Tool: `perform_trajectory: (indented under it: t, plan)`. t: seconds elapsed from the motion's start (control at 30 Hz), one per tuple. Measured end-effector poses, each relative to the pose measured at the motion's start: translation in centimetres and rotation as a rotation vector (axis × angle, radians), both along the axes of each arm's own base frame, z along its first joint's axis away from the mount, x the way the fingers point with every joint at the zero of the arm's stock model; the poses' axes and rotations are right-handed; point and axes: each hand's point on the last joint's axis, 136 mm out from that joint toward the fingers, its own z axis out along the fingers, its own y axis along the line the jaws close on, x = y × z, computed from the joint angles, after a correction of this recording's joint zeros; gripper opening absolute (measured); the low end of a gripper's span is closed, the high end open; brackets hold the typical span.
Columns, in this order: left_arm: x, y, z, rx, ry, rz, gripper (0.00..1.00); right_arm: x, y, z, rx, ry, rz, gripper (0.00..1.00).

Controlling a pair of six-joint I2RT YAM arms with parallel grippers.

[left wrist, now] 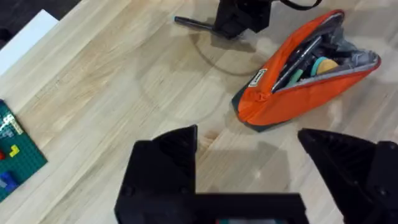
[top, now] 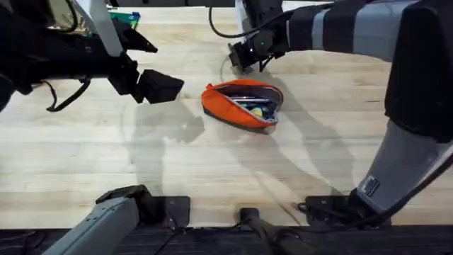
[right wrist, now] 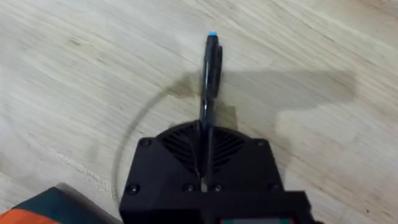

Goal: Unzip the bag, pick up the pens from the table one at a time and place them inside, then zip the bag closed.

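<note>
The orange bag (top: 242,105) lies unzipped near the middle of the worktop (top: 106,156), and one pen (left wrist: 297,59) with other small items is visible inside its opening. Just behind the bag, the right end effector (right wrist: 203,140) is low at the worktop with its fingers pressed together on a second dark pen (right wrist: 211,68), whose blue tip points away from it. The left end effector (left wrist: 249,162) hangs above the wood to the left of the bag, fingers spread and holding nothing. A green brick plate (left wrist: 15,155) lies at the far left
</note>
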Motion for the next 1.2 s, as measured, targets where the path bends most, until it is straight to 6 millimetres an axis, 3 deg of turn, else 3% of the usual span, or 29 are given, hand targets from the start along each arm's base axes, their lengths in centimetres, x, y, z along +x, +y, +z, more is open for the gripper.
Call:
perform_trajectory:
  t: [0.2, 0.3, 0.4, 0.43, 0.5, 0.57, 0.93, 1.1, 1.13, 1.2]
  plan:
    - [0.0, 0.0, 0.0, 0.0, 0.0, 0.0, 0.993, -0.1, -0.1, 0.3, -0.005, -0.002, 0.013, 0.03]
    - [0.0, 0.0, 0.0, 0.0, 0.0, 0.0, 0.994, -0.1, -0.3, 1.5, -0.002, -0.018, 0.02, 0.03]
    - [0.0, 0.0, 0.0, 0.0, 0.0, 0.0, 0.994, 0.2, -0.6, 4.2, 0.017, -0.064, 0.018, 0.031]
    - [0.0, 0.0, 0.0, 0.0, 0.0, 0.0, 0.994, 0.1, -1.2, 7.6, 0.033, -0.121, 0.021, 0.031]
    - [0.0, 0.0, 0.0, 0.0, 0.0, 0.0, 0.994, -0.2, -1.6, 9.8, 0.035, -0.156, 0.031, 0.031]
    - [0.0, 0.0, 0.0, 0.0, 0.0, 0.0, 0.993, -2.6, -2.9, 13.7, -0.015, -0.187, 0.1, 0.031]
    - [0.1, 0.0, 0.0, 0.001, -0.004, 0.0, 0.993, -9.4, -6.0, 18.6, -0.136, -0.179, 0.252, 0.032]
    - [0.1, 0.0, 0.0, 0.001, -0.004, 0.0, 0.993, -12.8, -7.6, 19.9, -0.182, -0.154, 0.312, 0.032]
    - [0.1, 0.0, 0.0, 0.001, -0.004, 0.0, 0.993, -14.9, -8.6, 20.2, -0.208, -0.128, 0.342, 0.032]
    - [0.1, 0.0, 0.0, 0.001, -0.004, 0.0, 0.993, -16.0, -9.1, 20.5, -0.221, -0.114, 0.359, 0.032]
